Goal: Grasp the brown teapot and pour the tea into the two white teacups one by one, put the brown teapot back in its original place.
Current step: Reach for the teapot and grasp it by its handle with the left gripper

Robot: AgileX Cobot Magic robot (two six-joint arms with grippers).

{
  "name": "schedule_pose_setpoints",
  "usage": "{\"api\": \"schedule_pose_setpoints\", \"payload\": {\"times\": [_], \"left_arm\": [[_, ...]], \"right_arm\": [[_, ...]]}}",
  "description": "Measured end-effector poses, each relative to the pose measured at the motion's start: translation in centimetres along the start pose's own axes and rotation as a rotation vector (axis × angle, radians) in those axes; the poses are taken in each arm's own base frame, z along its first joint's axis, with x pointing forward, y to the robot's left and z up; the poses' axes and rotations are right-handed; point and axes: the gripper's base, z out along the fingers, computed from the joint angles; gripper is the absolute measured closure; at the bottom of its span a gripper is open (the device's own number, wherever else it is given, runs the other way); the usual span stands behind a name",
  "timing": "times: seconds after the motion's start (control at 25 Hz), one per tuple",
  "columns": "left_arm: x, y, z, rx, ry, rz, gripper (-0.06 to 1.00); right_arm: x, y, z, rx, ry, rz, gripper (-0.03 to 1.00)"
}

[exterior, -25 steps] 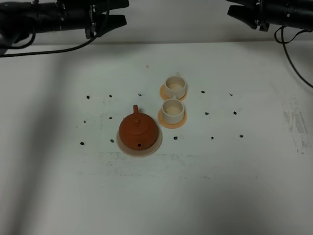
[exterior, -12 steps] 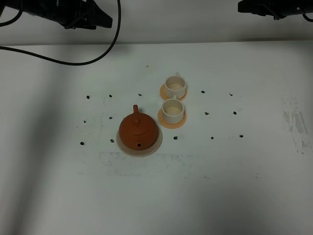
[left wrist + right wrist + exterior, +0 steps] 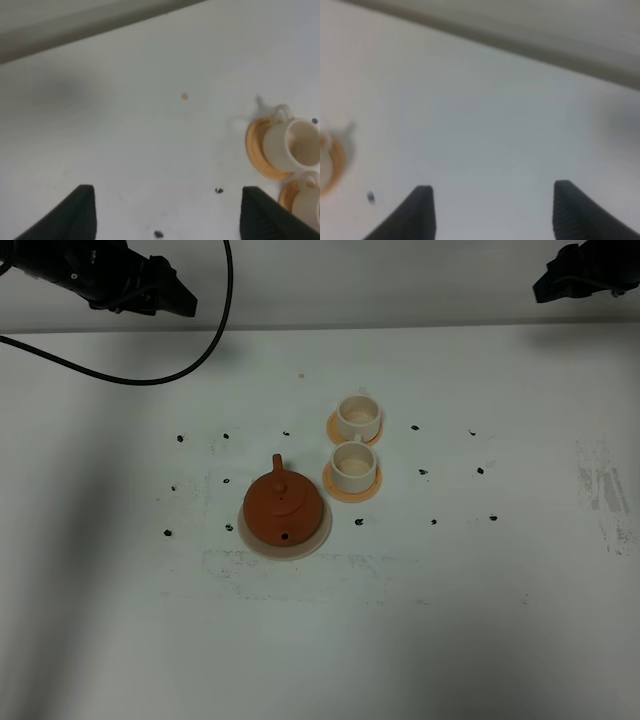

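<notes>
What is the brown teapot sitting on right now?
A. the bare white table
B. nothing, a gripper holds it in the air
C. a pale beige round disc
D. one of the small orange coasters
C: the brown teapot stands on a pale beige disc, whose rim shows beside and in front of the pot.

Robot-lab test bench: bare white tabletop (image 3: 480, 620), black marker dots (image 3: 180, 438), cabled robot arm (image 3: 100, 275).

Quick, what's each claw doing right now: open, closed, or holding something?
Left claw: open, holding nothing.
Right claw: open, holding nothing.
</notes>
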Motion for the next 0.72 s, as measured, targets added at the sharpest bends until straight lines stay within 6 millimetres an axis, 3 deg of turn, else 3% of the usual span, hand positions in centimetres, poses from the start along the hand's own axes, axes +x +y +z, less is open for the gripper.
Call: {"api": "schedule_pose_setpoints", "payload": {"times": [0.36, 0.56, 0.72], "left_arm": [[2.7, -2.8, -6.7, -0.157, -0.140, 0.067, 0.36], [3.9, -3.5, -9.0, -0.235, -0.219, 0.087, 0.36], [4.0, -3.9, -10.2, -0.281, -0.261, 0.115, 0.36]], "right_arm": [[0.2, 4.4, -10.0, 0.062, 0.011, -0.040, 0.50], [0.1, 6.4, -14.6, 0.113, -0.053, -0.003, 0.52], [1.8, 8.9, -18.5, 0.129, -0.084, -0.013, 0.55]]}}
